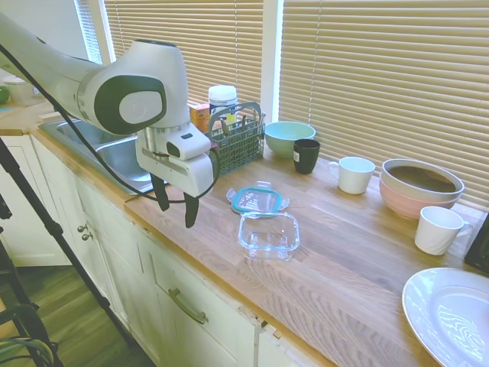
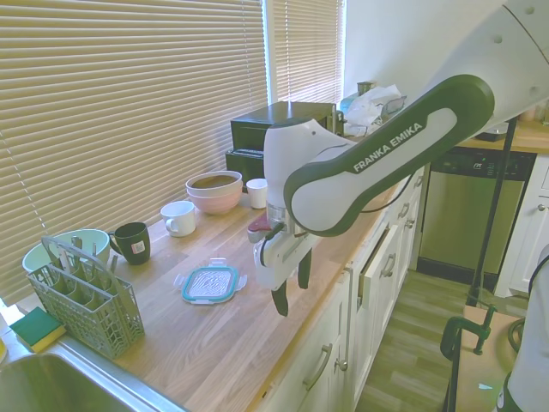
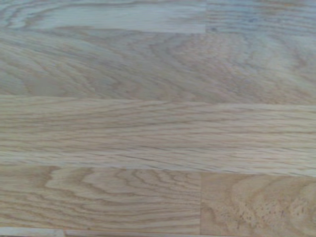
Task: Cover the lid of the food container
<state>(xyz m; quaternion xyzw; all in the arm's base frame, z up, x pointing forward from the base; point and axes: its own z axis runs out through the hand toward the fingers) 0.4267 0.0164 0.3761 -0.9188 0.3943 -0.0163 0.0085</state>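
Released and empty, the gripper [image 1: 175,205] hangs left of the lid [image 1: 257,199] and food container [image 1: 269,235]; the arm reads "FRANKA EMIKA".

Bare countertop [image 1: 336,252] surrounds the lid [image 1: 257,200] and food container [image 1: 268,235]; cutlery basket [image 1: 237,138] stands near.

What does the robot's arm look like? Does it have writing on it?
The arm is chunky, rounded and glossy white, with dark grey-green bands and joint caps. One band says FRANKA EMIKA in white letters. A thin black cable trails along it. At the tip sits a boxy white end effector with two slim black fingers.
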